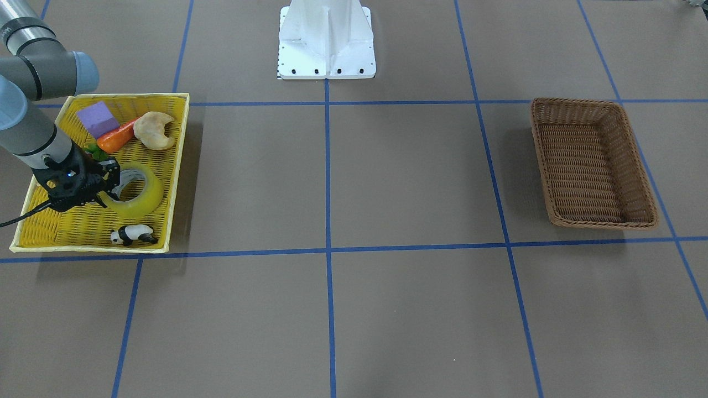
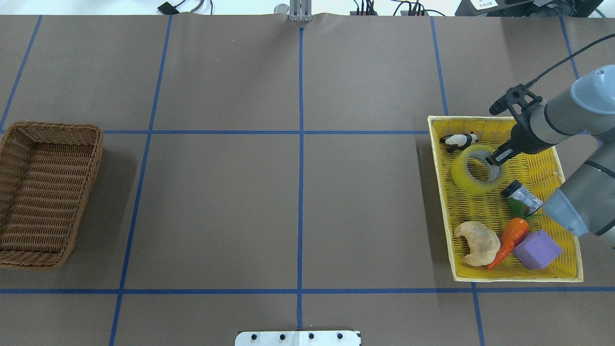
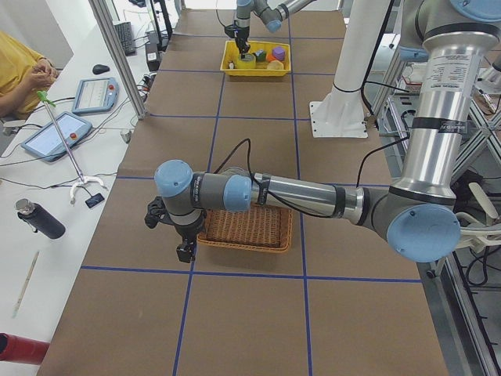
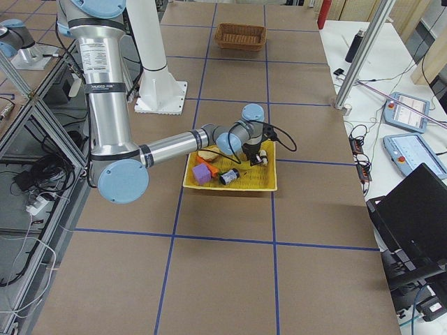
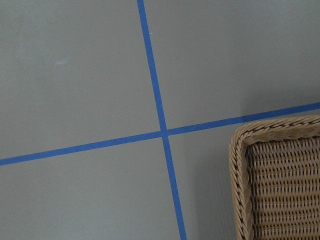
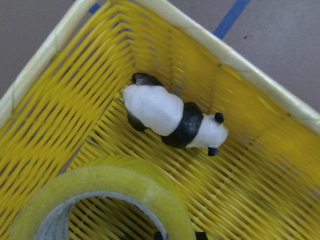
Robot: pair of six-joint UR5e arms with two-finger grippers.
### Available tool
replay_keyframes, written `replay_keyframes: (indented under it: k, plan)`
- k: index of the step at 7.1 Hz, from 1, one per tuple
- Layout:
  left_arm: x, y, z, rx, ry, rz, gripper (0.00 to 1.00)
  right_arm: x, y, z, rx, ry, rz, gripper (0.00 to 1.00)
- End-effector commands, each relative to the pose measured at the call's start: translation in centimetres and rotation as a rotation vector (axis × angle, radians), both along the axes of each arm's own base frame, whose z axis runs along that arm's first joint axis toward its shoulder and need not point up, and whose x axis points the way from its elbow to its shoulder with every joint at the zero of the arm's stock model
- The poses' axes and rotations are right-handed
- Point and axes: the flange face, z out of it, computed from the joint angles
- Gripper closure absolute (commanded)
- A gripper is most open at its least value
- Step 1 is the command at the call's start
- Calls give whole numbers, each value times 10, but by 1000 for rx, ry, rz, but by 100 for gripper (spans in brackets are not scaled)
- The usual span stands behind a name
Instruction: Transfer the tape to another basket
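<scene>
The tape [image 2: 463,178], a wide yellow roll, lies in the far part of the yellow tray-basket [image 2: 442,202]; it also shows in the front view [image 1: 145,202] and the right wrist view [image 6: 115,185]. My right gripper [image 2: 496,158] reaches down onto the roll's wall, one finger inside the hole and one outside, and looks shut on it. The gripper also shows in the front view [image 1: 108,190]. The brown wicker basket [image 2: 48,192] stands empty at the table's other end. My left gripper [image 3: 185,252] hangs beside that basket's corner [image 5: 280,180]; I cannot tell whether it is open or shut.
In the yellow tray-basket, a toy panda [image 2: 459,140] lies just beyond the tape. A small can [image 2: 522,196], a carrot [image 2: 509,238], a purple block [image 2: 537,250] and a croissant [image 2: 478,242] lie on the near side. The robot's white base [image 1: 326,44] stands at the table's middle.
</scene>
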Motion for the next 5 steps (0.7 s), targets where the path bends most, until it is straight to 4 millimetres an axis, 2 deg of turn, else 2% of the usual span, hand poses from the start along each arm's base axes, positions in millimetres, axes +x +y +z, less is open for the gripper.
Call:
replay_keyframes:
  k: [1,2,4,5]
  plan:
    - [0,-1,-4,8,0,0,1,36,-16,-29,51,-34,56,100]
    - [-1,-6,-13,27,1,-2,1,45,-30,-54,84,-57,85,100]
    - [-1,-11,-48,115,3,-2,1,36,-49,-93,125,-91,102,100]
    - [0,-26,-69,267,-3,-4,1,30,-58,-120,116,-126,141,100]
